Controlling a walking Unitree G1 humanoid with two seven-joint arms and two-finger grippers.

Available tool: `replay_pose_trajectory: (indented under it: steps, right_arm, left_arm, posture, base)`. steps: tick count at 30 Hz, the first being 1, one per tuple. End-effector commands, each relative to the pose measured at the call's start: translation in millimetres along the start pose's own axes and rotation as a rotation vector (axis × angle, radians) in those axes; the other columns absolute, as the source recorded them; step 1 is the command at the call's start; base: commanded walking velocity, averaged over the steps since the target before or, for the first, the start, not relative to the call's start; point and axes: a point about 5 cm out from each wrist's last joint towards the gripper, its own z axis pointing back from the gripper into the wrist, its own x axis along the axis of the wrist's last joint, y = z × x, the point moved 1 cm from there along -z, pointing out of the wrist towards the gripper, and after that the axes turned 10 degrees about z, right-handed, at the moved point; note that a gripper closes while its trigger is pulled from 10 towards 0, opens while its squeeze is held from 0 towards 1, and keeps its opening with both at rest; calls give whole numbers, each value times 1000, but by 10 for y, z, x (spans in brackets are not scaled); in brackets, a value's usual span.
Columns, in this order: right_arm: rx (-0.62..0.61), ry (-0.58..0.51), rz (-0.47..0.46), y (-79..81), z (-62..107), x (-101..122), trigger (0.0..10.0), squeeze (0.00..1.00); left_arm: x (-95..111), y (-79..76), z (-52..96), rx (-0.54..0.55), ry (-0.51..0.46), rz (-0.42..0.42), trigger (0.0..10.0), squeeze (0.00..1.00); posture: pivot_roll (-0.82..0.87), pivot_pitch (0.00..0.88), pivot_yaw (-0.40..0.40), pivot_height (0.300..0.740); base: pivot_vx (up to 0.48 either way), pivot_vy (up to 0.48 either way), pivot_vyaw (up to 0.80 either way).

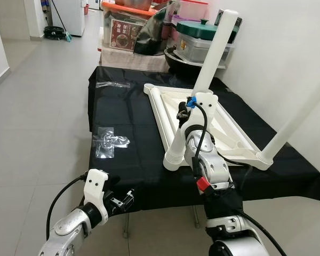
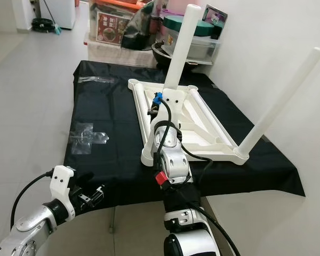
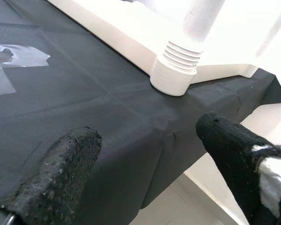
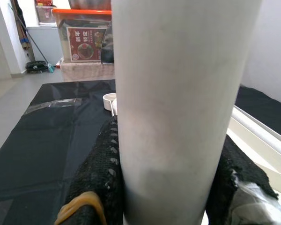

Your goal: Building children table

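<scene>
Up close, my right gripper (image 4: 166,187) clamps the white table leg (image 4: 178,93); my left gripper (image 3: 145,173) hangs open beside the black cloth's (image 3: 84,93) edge.

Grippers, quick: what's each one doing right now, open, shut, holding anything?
Left gripper: open, empty, hovering at the near edge of the black-covered table.
Right gripper: shut on the white table leg at the tabletop's near corner.

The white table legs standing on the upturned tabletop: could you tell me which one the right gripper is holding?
The near-left white cylindrical leg, at the corner closest to the robot; the right gripper clasps it. The other leg stands free at the near-right corner.
</scene>
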Motion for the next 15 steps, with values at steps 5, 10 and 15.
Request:
replay_pose_trajectory:
  steps: [5,10,15]
  right_arm:
    - [3,126,32,-28,44,-292,10000,0]
    - [9,108,28,-29,36,-232,10000,0]
    - [26,81,31,-18,35,-159,10000,0]
  left_arm:
    - [-15,-32,-43,-17,4,-4,10000,0]
    - [-11,-31,-44,-18,4,-5,10000,0]
    - [-6,-31,-47,-21,1,-9,10000,0]
  posture:
    - [42,0,-172,740]
    - [42,0,-172,740]
    - [42,0,-171,740]
  base:
    - [0,0,0]
    - [0,0,0]
    - [0,0,0]
